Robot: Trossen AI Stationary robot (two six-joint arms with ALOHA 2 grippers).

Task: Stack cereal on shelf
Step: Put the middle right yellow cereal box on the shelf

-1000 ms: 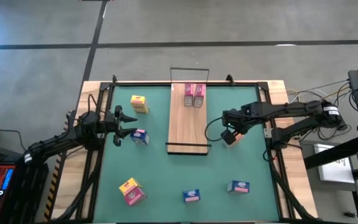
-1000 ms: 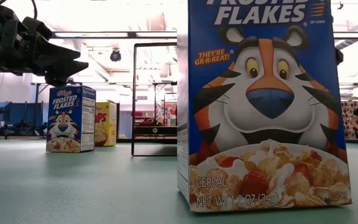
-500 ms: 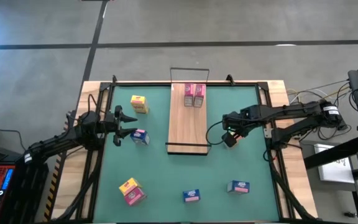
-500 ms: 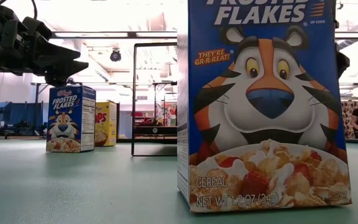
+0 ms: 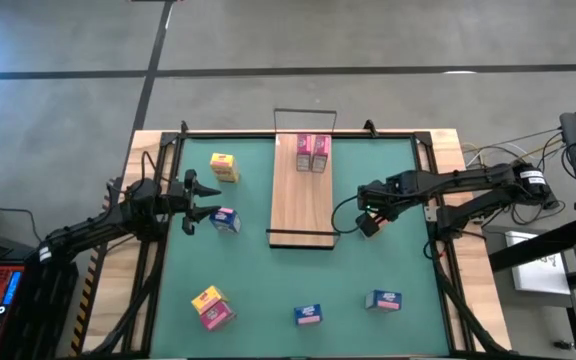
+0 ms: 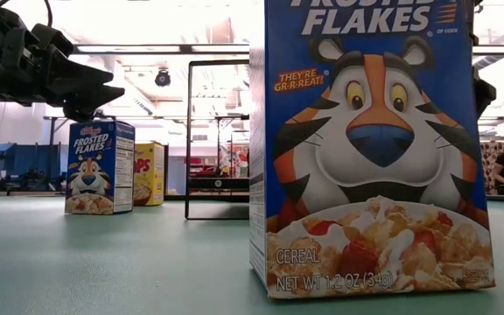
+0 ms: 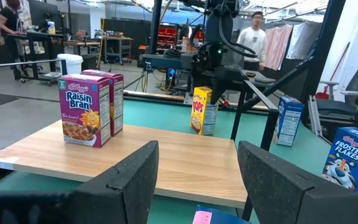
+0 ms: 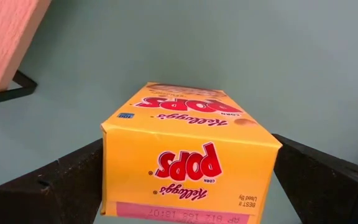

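Yellow Corn Pops box (image 8: 188, 163) standing between the right gripper (image 5: 370, 218)'s fingers (image 8: 61, 180), spread wide at the box's two sides, on the green surface (image 5: 398, 255) just beside the near right corner of the shelf (image 5: 303, 205). Also seen from the left wrist view, standing beyond the board under the right arm (image 7: 202, 110).

Two pink Raisin Bran boxes (image 5: 311, 152) upright side by side, touching, at the far end of the shelf, close to the black wire rail (image 5: 305, 112); rest of the wooden board bare.

Other cereal scattered on the surface: a yellow box (image 5: 224, 166) left of the shelf near the far edge; a blue Frosted Flakes box (image 5: 226, 220) left of the shelf at mid-depth; a yellow and pink pair (image 5: 212, 307) touching each other at the near left; a blue-and-pink box (image 5: 308, 315) near the front edge, centre; a blue box (image 5: 383, 299) near the front right. Large in the low view, a Frosted Flakes box (image 6: 370, 149) standing upright close to the camera.

Left gripper (image 5: 206, 200) hovering left of the shelf, just beside the blue box, fingers (image 7: 132, 180) partly apart and holding nothing.

A person (image 7: 253, 38) standing in the room beyond the surface.
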